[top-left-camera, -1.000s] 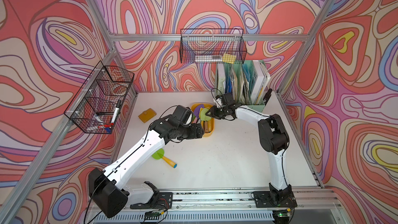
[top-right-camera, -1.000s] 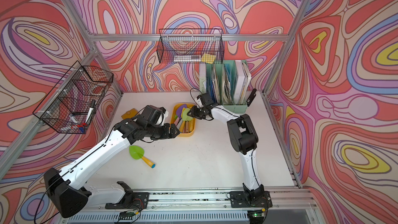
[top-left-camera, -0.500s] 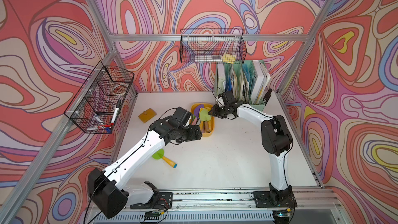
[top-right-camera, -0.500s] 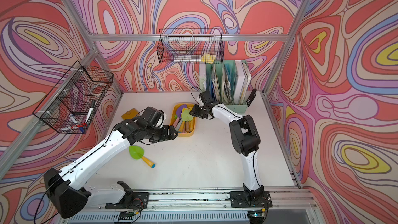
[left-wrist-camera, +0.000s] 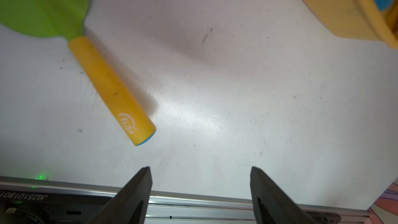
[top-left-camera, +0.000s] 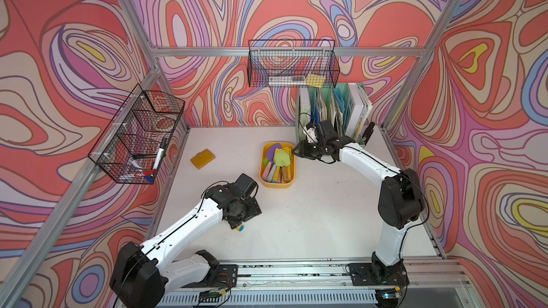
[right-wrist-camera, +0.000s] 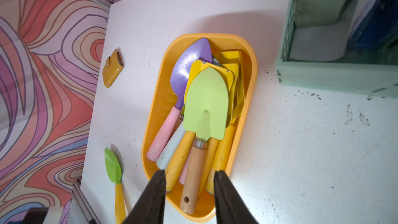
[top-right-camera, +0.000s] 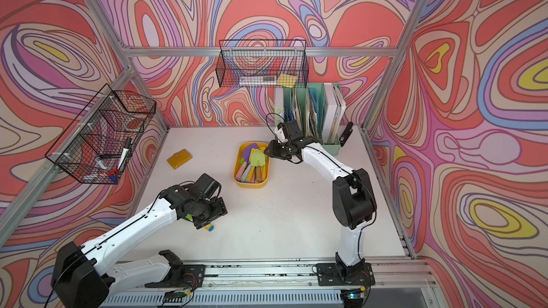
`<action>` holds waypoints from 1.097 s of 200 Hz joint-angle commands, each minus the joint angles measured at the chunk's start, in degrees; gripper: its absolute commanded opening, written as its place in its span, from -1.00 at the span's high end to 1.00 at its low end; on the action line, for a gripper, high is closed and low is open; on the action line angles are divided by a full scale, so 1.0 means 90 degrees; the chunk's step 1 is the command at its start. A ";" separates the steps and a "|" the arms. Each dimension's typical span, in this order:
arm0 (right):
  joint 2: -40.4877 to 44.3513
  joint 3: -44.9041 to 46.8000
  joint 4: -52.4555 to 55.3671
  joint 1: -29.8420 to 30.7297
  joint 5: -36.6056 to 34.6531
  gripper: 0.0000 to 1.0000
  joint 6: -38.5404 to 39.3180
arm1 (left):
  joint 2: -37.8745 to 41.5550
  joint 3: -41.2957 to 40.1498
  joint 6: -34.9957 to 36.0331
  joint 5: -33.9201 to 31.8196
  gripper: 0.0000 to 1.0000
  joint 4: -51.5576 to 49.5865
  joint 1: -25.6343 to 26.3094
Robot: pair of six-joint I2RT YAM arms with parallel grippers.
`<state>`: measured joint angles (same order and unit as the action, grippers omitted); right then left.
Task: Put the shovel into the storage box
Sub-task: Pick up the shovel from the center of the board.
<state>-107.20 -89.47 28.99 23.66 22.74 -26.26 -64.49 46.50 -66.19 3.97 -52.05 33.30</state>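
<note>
The shovel [left-wrist-camera: 112,89], green-bladed with a yellow handle and a blue end cap, lies flat on the white table [top-left-camera: 326,217] at about 8 o'clock of the table's middle. It is outside the storage box [top-left-camera: 277,185], at 7 o'clock of it and well apart. Its blade points toward 10 o'clock and its capped end toward 4 o'clock. In both top views the left arm's wrist covers most of it, and only the capped end shows, with a bit of the blade in the top right view.

The left gripper [left-wrist-camera: 200,169] hovers over the table just beyond that capped end. Its jaws stand apart with only bare table between them, clear of the shovel.

The storage box, a yellow-orange tub, sits at about 11 o'clock of the table's middle, its long side running 12 to 6. Several toy shovels are piled in it with their handles toward 6 o'clock. A purple-bladed shovel [right-wrist-camera: 191,61] has a pink handle, and a light-green shovel [right-wrist-camera: 206,104] with a wooden handle lies on top of yellow ones.

The right gripper [right-wrist-camera: 189,172] hangs above the box by its 3 o'clock rim. Its jaws are parted and grip nothing.

A mustard card wallet [top-left-camera: 202,158] lies at 9 o'clock of the box. A mint-green file organizer [right-wrist-camera: 312,76] stands at 2 o'clock of it. One black wire basket [top-left-camera: 292,63] hangs on the 12 o'clock wall, and a second wire basket [top-left-camera: 139,140], on the 9 o'clock wall, holds markers.
</note>
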 commanded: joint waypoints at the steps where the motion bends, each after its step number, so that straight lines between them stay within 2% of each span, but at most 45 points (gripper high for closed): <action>1: 0.0214 0.0283 0.0241 -0.0021 0.0278 0.24 0.0378 | 0.0531 -0.0401 -0.1002 -0.0525 -0.54 0.0106 -0.0164; 34: 0.0275 0.0562 0.0176 -0.0014 0.0457 0.24 0.0510 | 0.1357 -0.0857 -0.1737 -0.0976 -0.54 -0.0213 -0.0338; 71: 0.0165 0.0731 -0.0053 -0.0017 0.0699 0.24 0.0489 | 0.1606 -0.1485 -0.2138 -0.0613 -0.52 0.0015 -0.0689; 102: 0.0099 0.0773 -0.0145 -0.0016 0.0821 0.24 0.0504 | 0.1324 -0.1710 -0.2265 -0.0550 -0.51 0.0403 -0.0817; 163: 0.0049 0.0799 -0.0174 -0.0021 0.0879 0.24 0.0564 | 0.0283 -0.1403 -0.1904 -0.0506 -0.49 0.0962 -0.0965; 219: -0.0021 0.0820 -0.0234 -0.0019 0.0920 0.24 0.0518 | -0.0077 -0.1463 -0.1827 -0.0494 -0.41 0.1122 -0.1024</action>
<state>-106.28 -82.81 28.08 23.66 30.13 -21.93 -64.05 32.93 -83.77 -0.19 -42.72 24.64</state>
